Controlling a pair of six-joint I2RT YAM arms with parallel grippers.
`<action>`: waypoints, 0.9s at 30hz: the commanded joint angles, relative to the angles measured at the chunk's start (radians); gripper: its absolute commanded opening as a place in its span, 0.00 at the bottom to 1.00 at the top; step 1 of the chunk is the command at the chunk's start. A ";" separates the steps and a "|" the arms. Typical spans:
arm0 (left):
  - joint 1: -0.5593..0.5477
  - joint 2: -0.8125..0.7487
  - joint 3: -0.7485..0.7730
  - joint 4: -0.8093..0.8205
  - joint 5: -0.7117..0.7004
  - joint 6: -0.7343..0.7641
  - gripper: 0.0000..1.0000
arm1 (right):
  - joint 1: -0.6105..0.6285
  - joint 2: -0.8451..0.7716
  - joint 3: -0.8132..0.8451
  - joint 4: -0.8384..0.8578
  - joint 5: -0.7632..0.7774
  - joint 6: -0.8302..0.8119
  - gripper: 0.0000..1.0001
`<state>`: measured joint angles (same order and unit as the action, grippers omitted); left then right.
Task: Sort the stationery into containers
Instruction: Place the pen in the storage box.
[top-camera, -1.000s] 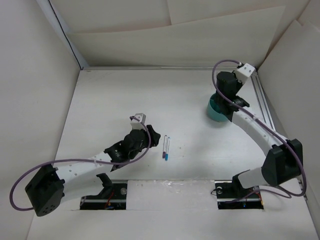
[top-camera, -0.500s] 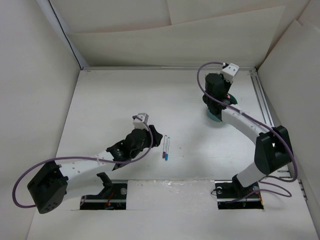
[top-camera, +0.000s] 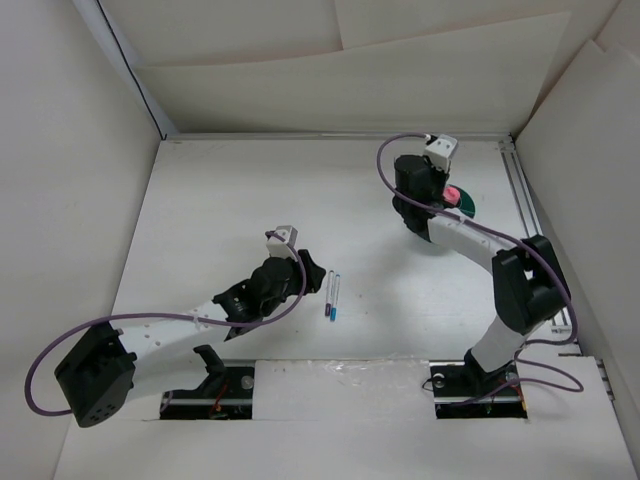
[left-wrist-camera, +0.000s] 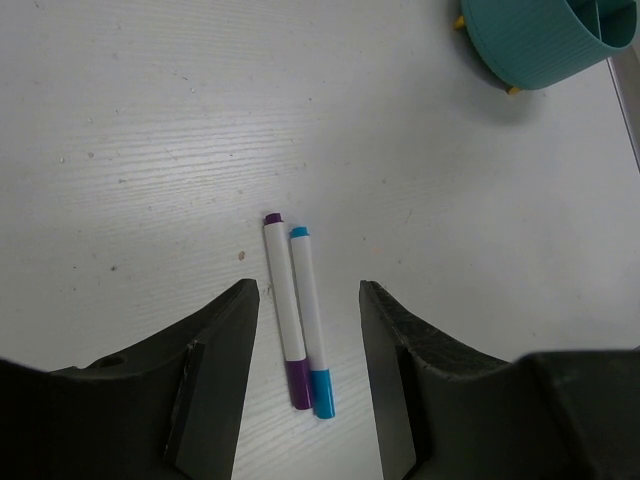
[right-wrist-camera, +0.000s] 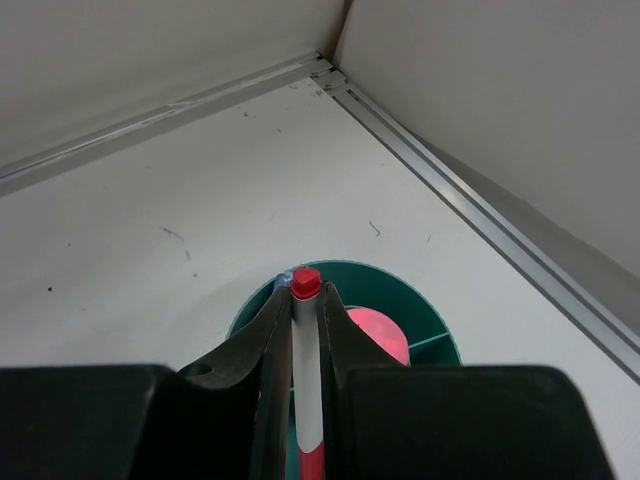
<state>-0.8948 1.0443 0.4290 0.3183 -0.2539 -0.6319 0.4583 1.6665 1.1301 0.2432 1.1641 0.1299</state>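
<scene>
Two thin white pens lie side by side on the table, one purple-capped (left-wrist-camera: 283, 310) and one blue-capped (left-wrist-camera: 310, 320); from above the pair (top-camera: 333, 295) sits mid-table. My left gripper (left-wrist-camera: 308, 288) (top-camera: 308, 268) hovers open just left of them, a finger on each side in the left wrist view. My right gripper (right-wrist-camera: 306, 292) (top-camera: 418, 200) is shut on a white pen with a red tip (right-wrist-camera: 306, 380), held upright over the teal cup (right-wrist-camera: 420, 300) (top-camera: 464, 208). A pink marker (right-wrist-camera: 378, 335) (top-camera: 452, 193) stands inside the cup. The right arm hides most of the cup from above.
White walls enclose the table on the left, back and right. A metal rail (right-wrist-camera: 480, 200) (top-camera: 530, 215) runs along the right side close to the cup. The cup (left-wrist-camera: 545, 40) also shows at the top right of the left wrist view.
The right arm has swung left and folded at the elbow, carrying the red-tipped pen across the cup and uncovering its right rim and the pink marker. The left arm has barely moved.
</scene>
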 joint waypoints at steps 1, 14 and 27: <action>0.004 -0.001 0.043 0.042 0.005 0.012 0.41 | 0.020 0.028 0.008 0.068 0.045 -0.018 0.00; 0.004 -0.010 0.043 0.033 -0.004 0.012 0.41 | 0.039 0.059 0.017 0.068 0.072 -0.018 0.04; 0.004 -0.012 0.043 0.024 -0.004 0.003 0.41 | 0.068 0.026 -0.013 0.056 0.062 0.011 0.40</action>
<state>-0.8948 1.0454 0.4290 0.3180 -0.2546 -0.6323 0.5026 1.7180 1.1152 0.2623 1.2129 0.1257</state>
